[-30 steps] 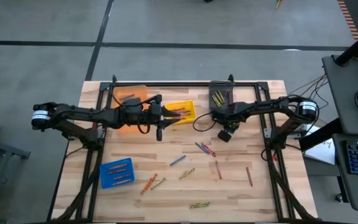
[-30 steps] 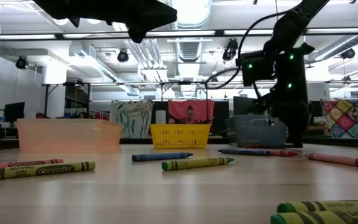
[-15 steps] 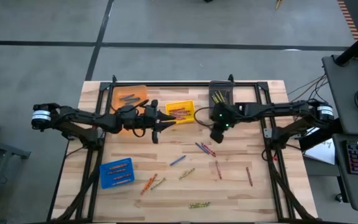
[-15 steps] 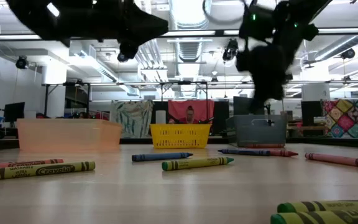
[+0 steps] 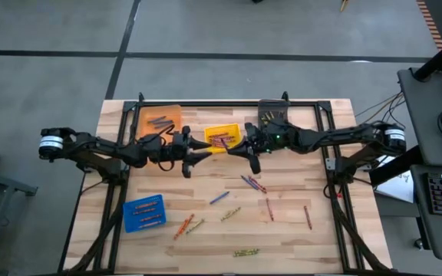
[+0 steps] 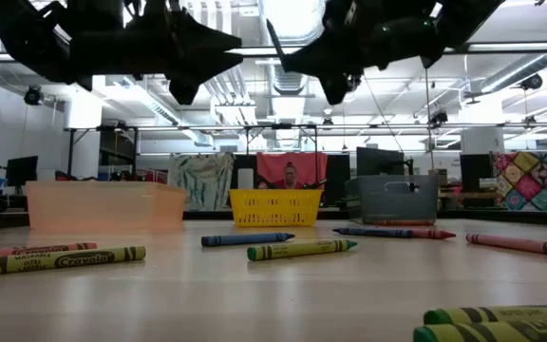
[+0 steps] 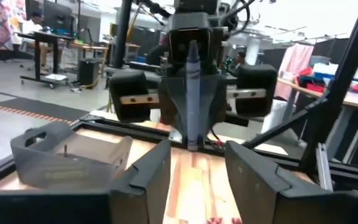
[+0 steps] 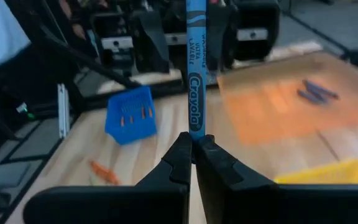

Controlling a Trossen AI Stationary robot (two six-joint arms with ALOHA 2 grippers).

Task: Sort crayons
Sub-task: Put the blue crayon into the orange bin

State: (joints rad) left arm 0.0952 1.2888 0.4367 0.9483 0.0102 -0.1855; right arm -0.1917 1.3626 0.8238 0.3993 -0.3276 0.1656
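Worktop: pale wooden slats in a black frame, with a big open workshop behind in the low view.
Bins: orange bin, yellow bin and grey bin along the far edge; blue bin nearer the front on my left.
Loose crayons: a scatter lies across the middle and front of the worktop, mostly apart from one another.
Right tool: my right tool is up in the air in front of the yellow bin, clamped tight on the base of a blue crayon, which stands upright from the fingertips.
Left tool: my left tool faces it at the same height, close by, with its fingers apart and nothing between them; the crayon's tip points up.
Step, as I judge it: a mid-air handover, since the orange bin on my left holds the blue-purple sticks.
Handling: the crayon is light and stiff, but wax snaps under a hard squeeze or sideways bending, and the paper wrapper can slip.
Where to grip: on the wrapped shaft, well back from the tip, squarely across it, before the right tool lets go.
Risk: early release drops it, and it could roll.
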